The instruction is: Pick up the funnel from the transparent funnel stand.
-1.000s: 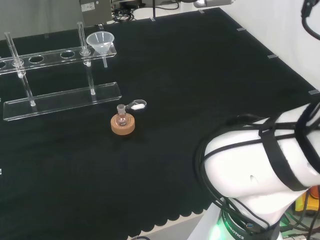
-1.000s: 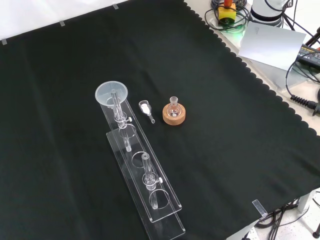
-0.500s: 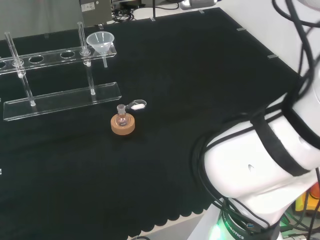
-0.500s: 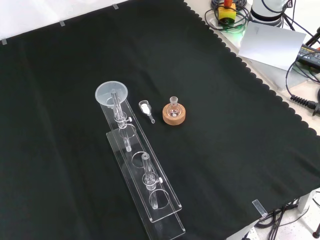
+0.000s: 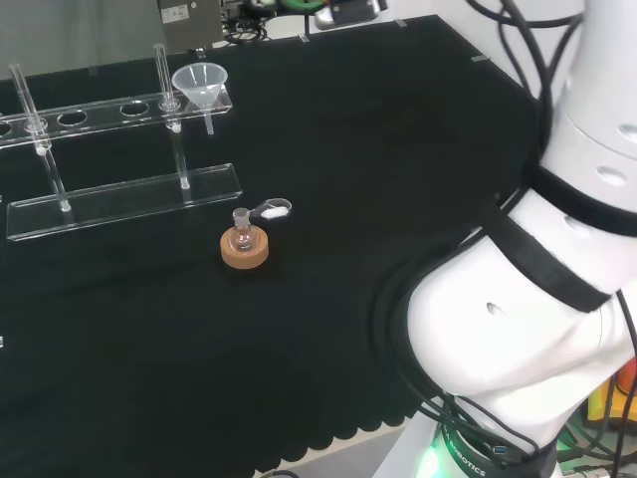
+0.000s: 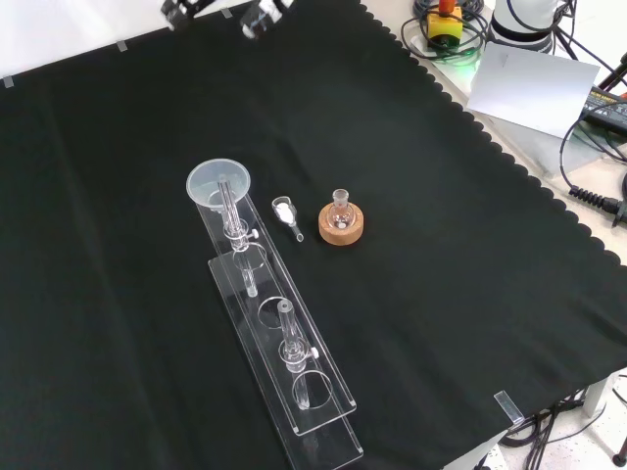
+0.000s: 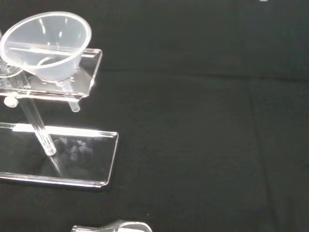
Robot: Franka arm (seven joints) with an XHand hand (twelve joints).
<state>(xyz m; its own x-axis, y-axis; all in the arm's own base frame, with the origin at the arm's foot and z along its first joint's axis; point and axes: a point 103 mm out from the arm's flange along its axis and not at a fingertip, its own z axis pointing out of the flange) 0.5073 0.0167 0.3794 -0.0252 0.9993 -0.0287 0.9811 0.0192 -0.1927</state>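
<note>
The funnel sits untouched in the end hole of the transparent funnel stand, its wide mouth up and its stem hanging down through the top shelf toward the base plate; in the front view it is at the far end of the stand, and the wrist view looks at it side-on. Nothing grips it. At the top edge of the front view a few black and white fingertips of the hand poke in, well apart from the funnel; I cannot tell from them whether the fingers are spread or curled.

From where I stand, the danger is in the stand itself. It is light, clear, and perched on thin posts, so a finger catching the top shelf or a post on the way in could tip the whole rack or drag it across the black cloth. The funnel's rim is thin and smooth; a pinch taken too high could squirt it out sideways. Lifting at an angle could jam the stem in its hole and pull the stand up with it.

Just beside the stand lie a small spoon with white powder and a little flask on a cork ring. A wide sweep or a falling rack could knock either and scatter the powder.
</note>
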